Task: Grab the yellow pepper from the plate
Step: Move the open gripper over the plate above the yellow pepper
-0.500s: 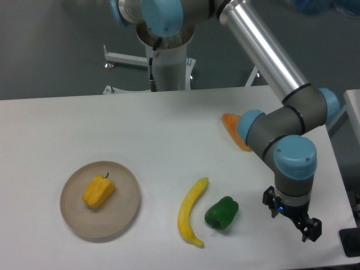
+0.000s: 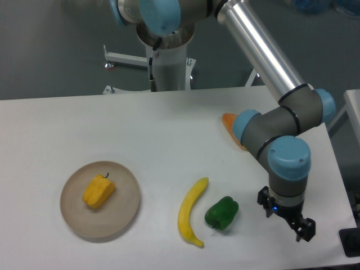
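The yellow pepper point(image 2: 99, 190), small, blocky and yellow-orange with a short dark stem, lies on the round beige plate point(image 2: 125, 211) at the front left of the table. My gripper point(image 2: 284, 214) hangs far to the right of it, near the table's front right edge, right of the green pepper point(image 2: 221, 212). It holds nothing that I can see. Its fingers are seen side-on, so I cannot tell how far apart they stand.
A long yellow banana point(image 2: 191, 219) lies between the plate and the green pepper. An orange wedge-shaped item point(image 2: 230, 125) lies at the back right, partly hidden behind my arm's elbow point(image 2: 264, 132). The table's right edge is close to the gripper.
The arm and gripper have shifted slightly to the left and a little up in the image. The pepper, plate and other items have not moved.
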{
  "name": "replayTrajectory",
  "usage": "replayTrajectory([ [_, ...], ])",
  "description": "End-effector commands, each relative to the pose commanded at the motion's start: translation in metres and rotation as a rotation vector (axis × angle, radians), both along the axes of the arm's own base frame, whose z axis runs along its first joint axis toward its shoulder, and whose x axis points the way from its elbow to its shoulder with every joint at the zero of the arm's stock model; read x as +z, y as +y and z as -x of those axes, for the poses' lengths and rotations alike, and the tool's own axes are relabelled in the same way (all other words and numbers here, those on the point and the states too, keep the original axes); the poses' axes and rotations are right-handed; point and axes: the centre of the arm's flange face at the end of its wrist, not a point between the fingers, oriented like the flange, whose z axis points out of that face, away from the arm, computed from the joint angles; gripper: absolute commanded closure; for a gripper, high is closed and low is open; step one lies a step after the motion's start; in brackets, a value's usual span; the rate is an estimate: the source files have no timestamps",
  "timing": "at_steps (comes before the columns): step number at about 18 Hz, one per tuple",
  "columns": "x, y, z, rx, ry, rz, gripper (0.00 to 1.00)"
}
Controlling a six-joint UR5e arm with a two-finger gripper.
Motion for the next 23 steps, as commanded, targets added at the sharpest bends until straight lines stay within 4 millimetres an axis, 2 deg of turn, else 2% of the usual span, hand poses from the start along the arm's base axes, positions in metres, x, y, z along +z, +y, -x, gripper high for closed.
replayTrajectory([
  [4,0.015,0.002,-0.050,0.021,-0.025,-0.005,0.00],
  [7,0.038,-0.005,-0.092,0.045,-0.062,0.019,0.00],
  [11,0.050,-0.010,-0.166,0.122,-0.151,0.044,0.00],
  [14,0.042,-0.015,-0.217,0.189,-0.257,0.028,0.00],
  [16,0.045,-0.014,-0.245,0.235,-0.304,0.012,0.00],
  [19,0.037,-0.015,-0.285,0.296,-0.353,0.022,0.00],
  [21,0.020,-0.016,-0.320,0.332,-0.376,0.056,0.00],
  [23,0.011,-0.015,-0.334,0.400,-0.386,0.046,0.00],
])
